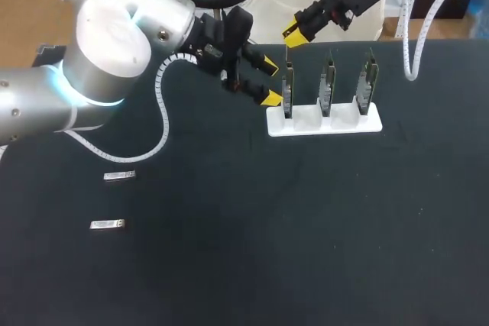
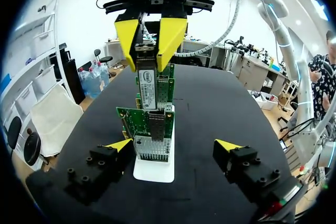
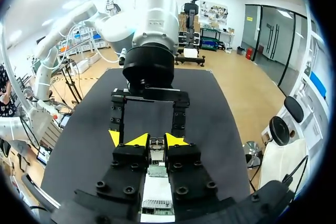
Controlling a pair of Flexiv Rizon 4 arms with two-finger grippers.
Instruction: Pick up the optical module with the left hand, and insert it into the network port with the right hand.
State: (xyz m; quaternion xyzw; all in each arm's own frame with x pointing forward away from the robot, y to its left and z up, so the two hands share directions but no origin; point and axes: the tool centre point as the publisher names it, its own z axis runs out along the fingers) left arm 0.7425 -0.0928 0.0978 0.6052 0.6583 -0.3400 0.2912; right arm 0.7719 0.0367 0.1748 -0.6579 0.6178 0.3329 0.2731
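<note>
Head view: white holder (image 1: 348,124) on the dark table (image 1: 306,227) carries three upright boards. The target is the leftmost network card (image 1: 288,89).

Key relation: the optical module (image 2: 147,82) hangs at 12 o'clock of that card, with its long axis upright and in line with the network port (image 2: 156,128) at the card's upper edge. In the left wrist view the module's lower end sits right at the mouth of the port cage. I cannot tell whether it has entered or only hovers just above. Judgement: what remains is a straight push along the module's own axis, toward 6 o'clock in that view. Any tilt off upright would likely jam it on the cage lip.

Right gripper (image 2: 149,61): narrow, with both yellow pads clamped on the module's upper part from two sides. The right wrist view confirms this, with the module seen between the two tips. This arm is the one on the job.

Left gripper (image 2: 174,145): at 9 o'clock of the leftmost card in the head view, near it but apart. Its fingers are spread wide to either side of the card's base, holding nothing and touching nothing that I can see.

Spare modules (image 1: 119,176) (image 1: 107,224) lie flat at about 8 o'clock of the holder, well apart from both grippers.

Judgement: pickup and handover look done, and seating is not confirmed.
</note>
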